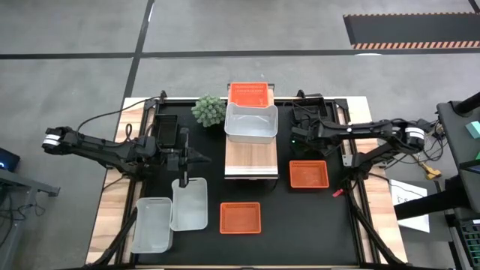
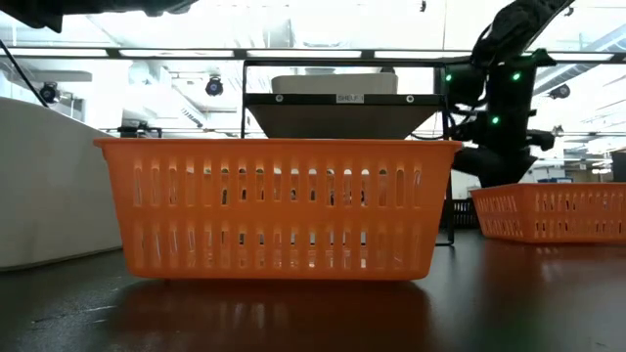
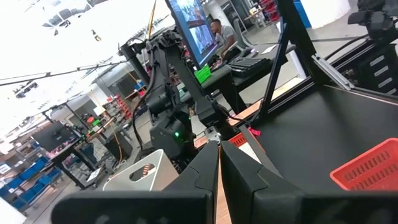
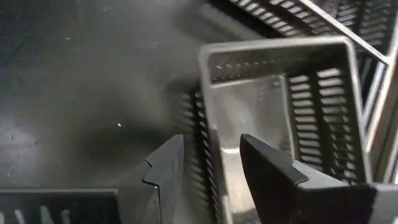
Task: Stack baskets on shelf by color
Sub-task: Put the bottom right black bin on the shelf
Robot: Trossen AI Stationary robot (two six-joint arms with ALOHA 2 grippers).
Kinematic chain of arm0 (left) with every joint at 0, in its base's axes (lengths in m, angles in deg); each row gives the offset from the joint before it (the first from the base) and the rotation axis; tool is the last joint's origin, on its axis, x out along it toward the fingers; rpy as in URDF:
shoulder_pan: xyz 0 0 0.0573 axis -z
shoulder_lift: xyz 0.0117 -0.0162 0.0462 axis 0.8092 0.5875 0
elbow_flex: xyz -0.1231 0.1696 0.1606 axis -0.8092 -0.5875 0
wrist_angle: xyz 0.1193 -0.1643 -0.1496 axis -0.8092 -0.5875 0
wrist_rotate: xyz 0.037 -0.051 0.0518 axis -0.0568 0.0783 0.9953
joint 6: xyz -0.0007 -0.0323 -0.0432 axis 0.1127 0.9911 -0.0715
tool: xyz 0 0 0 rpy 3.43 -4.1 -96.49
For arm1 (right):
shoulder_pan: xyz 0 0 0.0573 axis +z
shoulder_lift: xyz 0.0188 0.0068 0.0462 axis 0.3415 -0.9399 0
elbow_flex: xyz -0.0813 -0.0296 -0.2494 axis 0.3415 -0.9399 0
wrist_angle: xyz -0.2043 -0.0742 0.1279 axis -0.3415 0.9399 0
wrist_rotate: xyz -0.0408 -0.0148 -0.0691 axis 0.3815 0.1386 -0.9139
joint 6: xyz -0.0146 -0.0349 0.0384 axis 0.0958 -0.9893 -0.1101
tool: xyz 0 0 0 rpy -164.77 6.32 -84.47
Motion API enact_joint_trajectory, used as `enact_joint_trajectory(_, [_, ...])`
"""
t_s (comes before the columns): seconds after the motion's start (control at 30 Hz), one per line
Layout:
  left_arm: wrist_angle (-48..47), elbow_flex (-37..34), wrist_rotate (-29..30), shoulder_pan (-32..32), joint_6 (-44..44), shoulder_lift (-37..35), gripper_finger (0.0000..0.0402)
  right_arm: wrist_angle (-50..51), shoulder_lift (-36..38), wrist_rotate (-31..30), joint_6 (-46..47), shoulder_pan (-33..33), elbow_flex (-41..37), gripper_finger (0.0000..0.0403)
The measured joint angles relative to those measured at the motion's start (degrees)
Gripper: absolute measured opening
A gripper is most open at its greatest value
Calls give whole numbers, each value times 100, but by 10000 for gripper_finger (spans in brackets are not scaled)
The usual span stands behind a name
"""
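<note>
The wood-topped shelf (image 1: 251,157) stands mid-table. It carries a red-orange basket (image 1: 249,94) at its far end and a white basket (image 1: 251,124) beside that. Two more red-orange baskets (image 1: 240,217) (image 1: 309,174) and two white baskets (image 1: 189,204) (image 1: 152,223) rest on the table. My right gripper (image 4: 211,140) is open and points steeply down, right of the shelf. Its fingers stand on either side of a black basket's (image 4: 280,99) side wall (image 4: 208,106); I see no touch. My left gripper (image 3: 219,162) is shut and empty, held level left of the shelf (image 1: 199,156).
A spiky green plant (image 1: 210,110) sits at the shelf's far left corner. Another black basket's rim (image 4: 56,205) lies close beside my right gripper. In the low view the near red-orange basket (image 2: 279,207) hides most of the table behind it. People and desks stand beyond the table.
</note>
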Motion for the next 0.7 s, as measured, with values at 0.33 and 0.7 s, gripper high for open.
enact_joint_trajectory(0.33, [1, 0, 0, 0, 9, 0, 2, -166, -397, 6, -263, -2, 0, 30])
enact_joint_trajectory(0.7, [1, 0, 0, 0, 176, 7, 2, 716, 425, 27, -615, 13, 504, 9])
